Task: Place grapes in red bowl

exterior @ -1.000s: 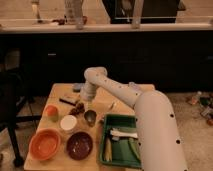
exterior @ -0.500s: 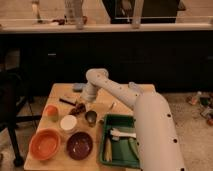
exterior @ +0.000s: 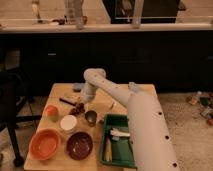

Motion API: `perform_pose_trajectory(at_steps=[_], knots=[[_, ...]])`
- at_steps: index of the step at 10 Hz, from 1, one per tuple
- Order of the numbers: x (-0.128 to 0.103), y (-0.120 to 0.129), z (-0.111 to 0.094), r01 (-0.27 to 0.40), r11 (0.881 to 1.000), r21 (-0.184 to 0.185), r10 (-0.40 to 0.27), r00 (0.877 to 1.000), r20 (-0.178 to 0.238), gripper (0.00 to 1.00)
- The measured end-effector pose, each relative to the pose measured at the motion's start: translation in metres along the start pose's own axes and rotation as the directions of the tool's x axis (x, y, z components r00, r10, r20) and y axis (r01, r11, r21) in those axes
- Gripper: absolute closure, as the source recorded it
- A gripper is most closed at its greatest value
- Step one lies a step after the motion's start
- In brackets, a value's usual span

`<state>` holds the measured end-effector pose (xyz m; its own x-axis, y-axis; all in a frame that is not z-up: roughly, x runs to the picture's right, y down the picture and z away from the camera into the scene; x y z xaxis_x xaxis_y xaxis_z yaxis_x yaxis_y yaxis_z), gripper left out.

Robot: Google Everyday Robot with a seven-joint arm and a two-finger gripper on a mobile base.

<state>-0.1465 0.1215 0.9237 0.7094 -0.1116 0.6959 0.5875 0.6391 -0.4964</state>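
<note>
Pale gripper (exterior: 82,103) down at the grapes, arm all but still.
Just left of the small metal cup (exterior: 90,117), the gripper sits low over the small knobbly bunch of dark purple toy grapes (exterior: 76,108) on the wooden table (exterior: 62,91). There has been hardly any shift in the past second, so the reach looks finished and the grasp is due. I cannot tell how wide it stands or whether it holds anything. The bright orange-red round plastic bowl (exterior: 45,144), well front-left of the cup, has no grapes in it.

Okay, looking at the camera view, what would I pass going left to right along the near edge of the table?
red bowl → dark maroon bowl → green tray. The hand is farther back on the table, down beside the grapes.
</note>
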Motion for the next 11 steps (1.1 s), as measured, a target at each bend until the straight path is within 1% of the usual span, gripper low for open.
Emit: perform_pose_trajectory(at_steps=[2,4,5,6,8,11], knots=[[-0.002,-0.004,0.005,0.014,1.000,-0.004,-0.014,1.000,0.002,0.50],[-0.003,-0.003,0.007,0.019,1.000,-0.011,-0.019,1.000,0.003,0.67],[-0.002,-0.003,0.007,0.022,1.000,-0.011,-0.022,1.000,0.002,0.80],[-0.003,-0.002,0.007,0.025,1.000,-0.009,-0.025,1.000,0.001,0.86],[-0.004,-0.002,0.001,0.039,0.999,0.004,-0.039,0.999,-0.015,0.88],[-0.014,-0.003,-0.024,0.063,0.997,0.055,-0.059,0.997,-0.055,0.88]])
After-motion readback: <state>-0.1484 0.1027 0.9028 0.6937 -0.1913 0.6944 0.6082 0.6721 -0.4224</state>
